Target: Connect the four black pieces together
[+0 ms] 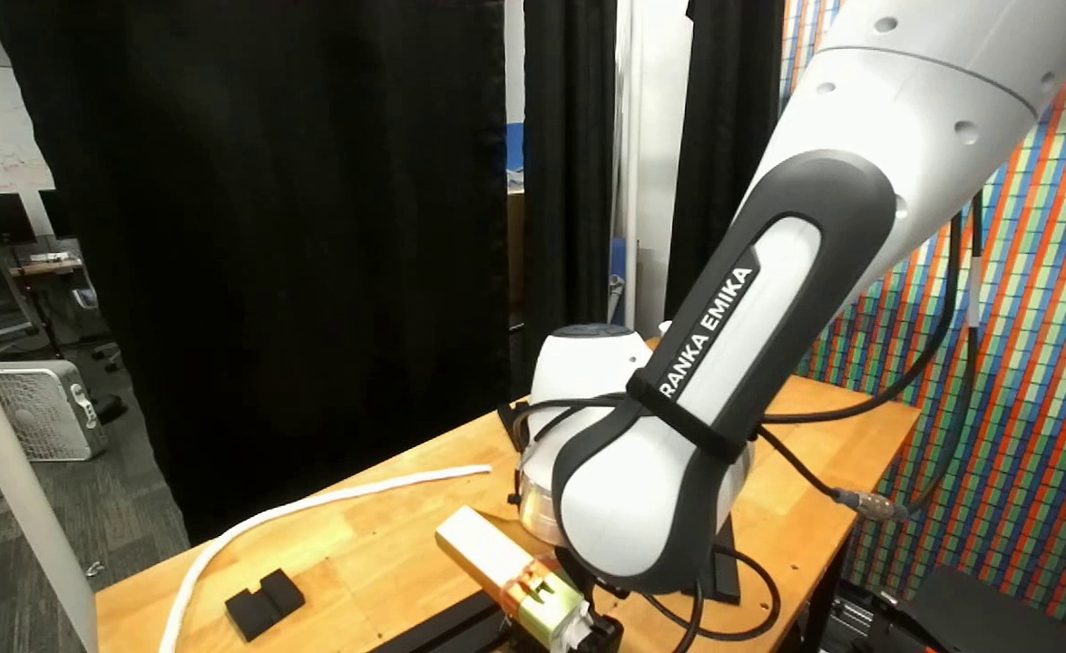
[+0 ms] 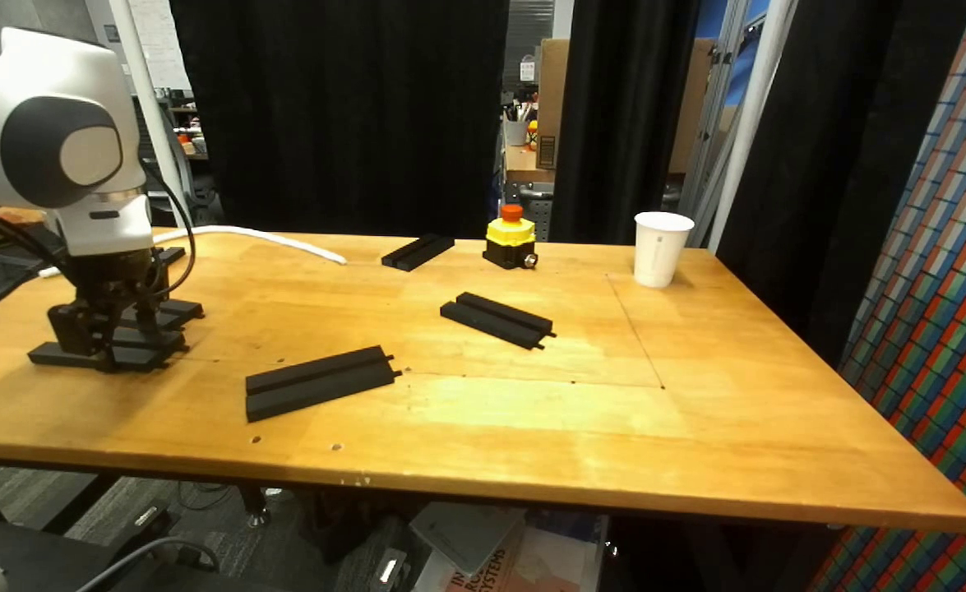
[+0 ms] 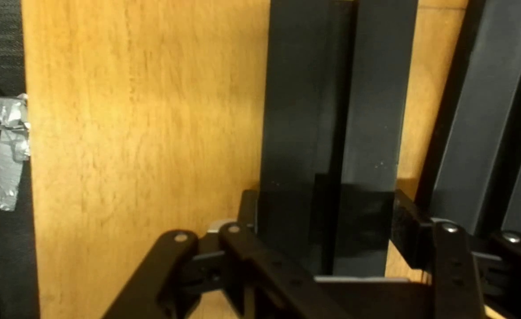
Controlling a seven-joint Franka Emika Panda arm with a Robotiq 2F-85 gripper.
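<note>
- Black curtains (image 1: 251,227) hang across the background.
- Wooden table (image 2: 696,436) extends in front of them.
- White Franka Emika arm (image 1: 796,299) bends down over this table.
- Robotiq gripper (image 3: 326,210) points downward, its fingers narrowed against both long sides of the first black piece (image 3: 298,110); the wrist view is rather dark there, so I say it with some caution.
- Second black piece (image 3: 486,97) lies just beside, with a strip of wood between the two.
- Third black piece (image 2: 322,390) lies near the front edge in an exterior view, with small pegs at one end.
- Fourth black piece (image 2: 491,325), also with pegs, lies farther back, apart.
- White disposable cup (image 2: 657,251) stands upright.
- Emergency stop button (image 2: 510,238), red over yellow, is left of the cup.
</note>
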